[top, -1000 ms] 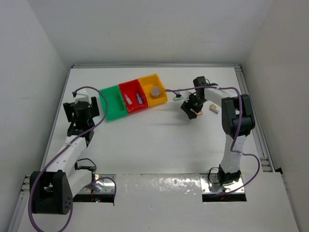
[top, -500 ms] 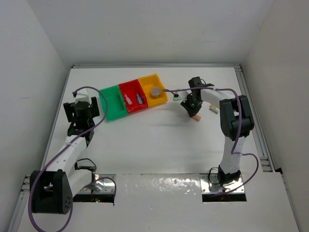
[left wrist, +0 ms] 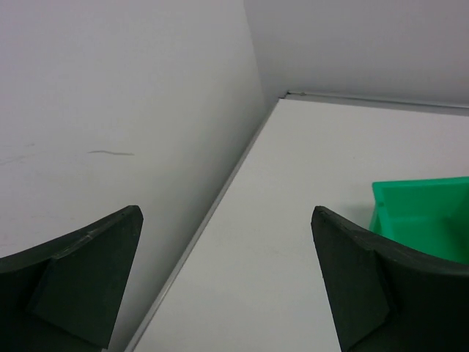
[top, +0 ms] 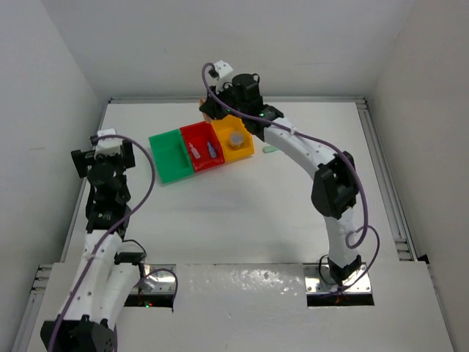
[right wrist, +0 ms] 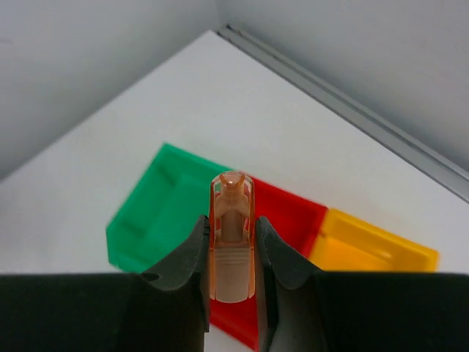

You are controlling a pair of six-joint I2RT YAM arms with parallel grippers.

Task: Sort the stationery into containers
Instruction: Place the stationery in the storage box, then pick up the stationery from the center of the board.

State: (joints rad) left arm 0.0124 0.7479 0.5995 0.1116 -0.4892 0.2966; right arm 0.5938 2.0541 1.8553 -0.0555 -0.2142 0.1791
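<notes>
My right gripper (right wrist: 231, 242) is shut on an orange oblong piece (right wrist: 232, 238) and holds it high over the far side of the red bin (top: 203, 147); in the top view that gripper (top: 212, 110) is above the bins' back edge. The three joined bins, green (top: 168, 155), red and yellow-orange (top: 234, 138), lie at the table's back left of centre. Two small pieces (top: 203, 151) lie in the red bin and a grey round roll (top: 236, 138) in the yellow-orange one. A pale green piece (top: 270, 149) lies right of the bins. My left gripper (left wrist: 227, 279) is open and empty, left of the green bin (left wrist: 432, 213).
White walls enclose the table on the left, back and right. A metal rail (top: 385, 176) runs along the right edge. The right arm (top: 308, 154) stretches diagonally across the back right of the table. The left arm (top: 102, 198) stands near the left wall.
My right gripper lifted the orange piece from the table right of the bins and carried it left, over the bins. My left arm rose, hardly shifting across the table.
</notes>
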